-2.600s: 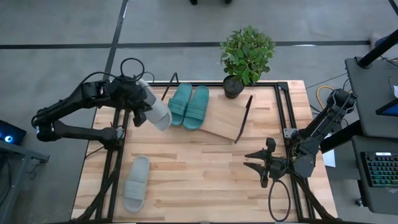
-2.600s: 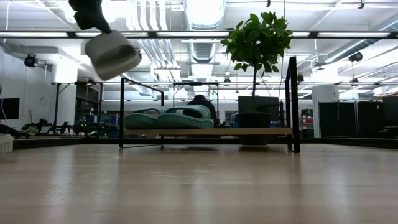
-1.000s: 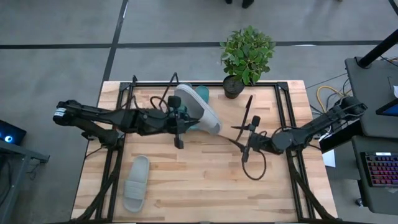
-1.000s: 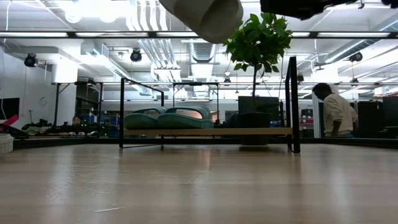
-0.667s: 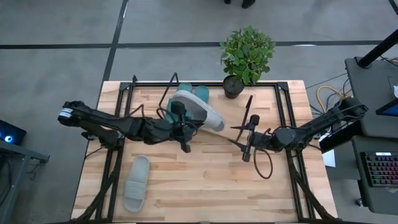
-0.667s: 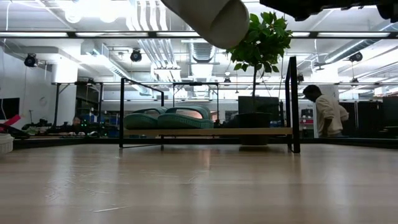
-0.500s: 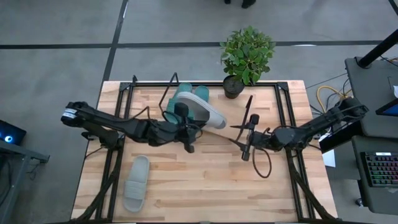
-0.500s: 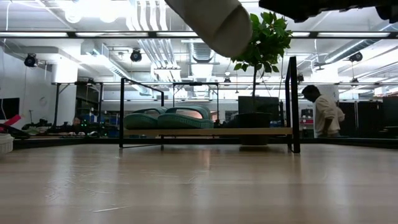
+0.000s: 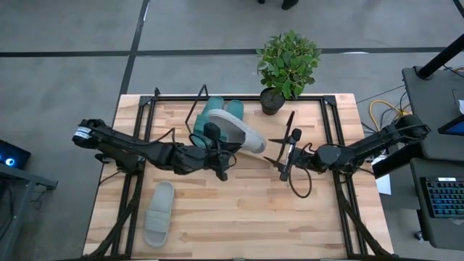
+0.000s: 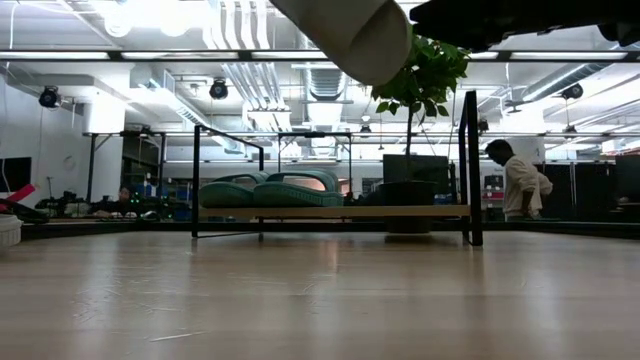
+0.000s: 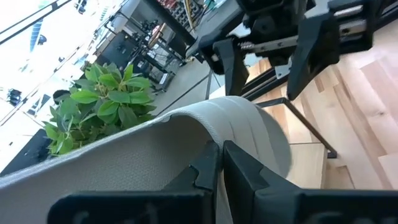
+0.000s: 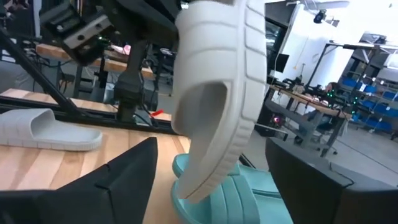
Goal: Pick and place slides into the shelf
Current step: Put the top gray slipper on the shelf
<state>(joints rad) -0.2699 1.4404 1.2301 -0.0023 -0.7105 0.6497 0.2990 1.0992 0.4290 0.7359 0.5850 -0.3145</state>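
My left gripper [image 9: 217, 151] reaches in from the table's left and is shut on a light grey slide [image 9: 238, 130], which hangs high over the shelf [image 10: 400, 211]. Two teal slides [image 10: 270, 190] lie side by side on the shelf's slanted board, partly hidden under the held slide in the high view. The other grey slide [image 9: 159, 214] lies flat on the table near the front left. My right gripper [image 9: 274, 152] stands open just to the right of the held slide, its fingers pointing at it and touching nothing. My left gripper pinches the grey slide's broad ribbed strap [image 11: 233, 134] between its two shut fingers. The fingers come nearly level from the table's left. The slide is lifted clear of shelf and table and is rolled onto its side, its open toe end facing my right gripper.
A potted plant [image 9: 288, 64] stands at the table's far edge beside the shelf's right end frame [image 10: 470, 165]. Black frame rails [image 9: 330, 138] run along both table sides. A person [image 10: 515, 180] stands in the room beyond. Bare wood lies at the near middle [image 9: 239, 217].
My left gripper has moved a little toward the table's right and near edge and risen slightly, rolling its wrist; the grey slide has gone with it and turned, staying clear above the shelf. My right gripper has drifted toward the far edge, closer to the slide, and stays open.
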